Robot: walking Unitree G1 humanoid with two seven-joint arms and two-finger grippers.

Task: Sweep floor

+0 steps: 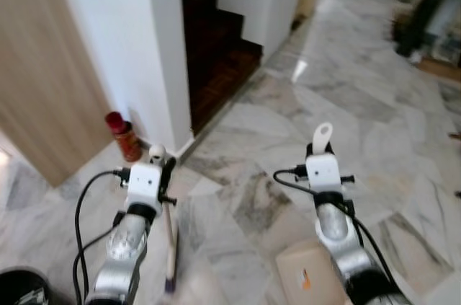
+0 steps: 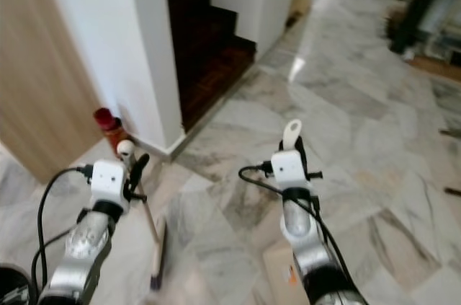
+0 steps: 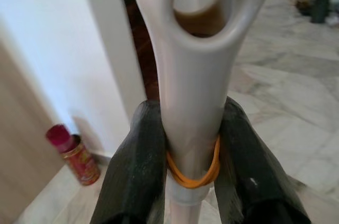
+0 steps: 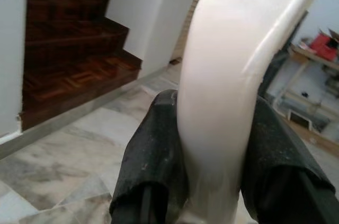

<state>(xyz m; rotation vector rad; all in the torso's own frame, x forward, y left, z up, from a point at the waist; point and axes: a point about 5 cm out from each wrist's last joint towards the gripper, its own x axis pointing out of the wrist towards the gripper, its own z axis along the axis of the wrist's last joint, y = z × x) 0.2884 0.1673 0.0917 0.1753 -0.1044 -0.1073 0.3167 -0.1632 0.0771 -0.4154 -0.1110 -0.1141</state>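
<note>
Near, the left pincer (image 3: 193,168) pinches a broom handle (image 3: 193,75); the right pincer (image 4: 212,155) pinches a white dustpan handle (image 4: 228,70) above marble floor (image 1: 374,103).

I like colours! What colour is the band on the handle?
Orange rubber band, clearest in the left wrist view.

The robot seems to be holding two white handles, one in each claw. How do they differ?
The left gripper holds a broom handle with a rounded open loop and an orange rubber band; its stick runs down to the marble floor. The right gripper holds a dustpan handle, broader and flatter, above a tan pan. Both are white plastic, held upright, jaws closed on them.
</note>
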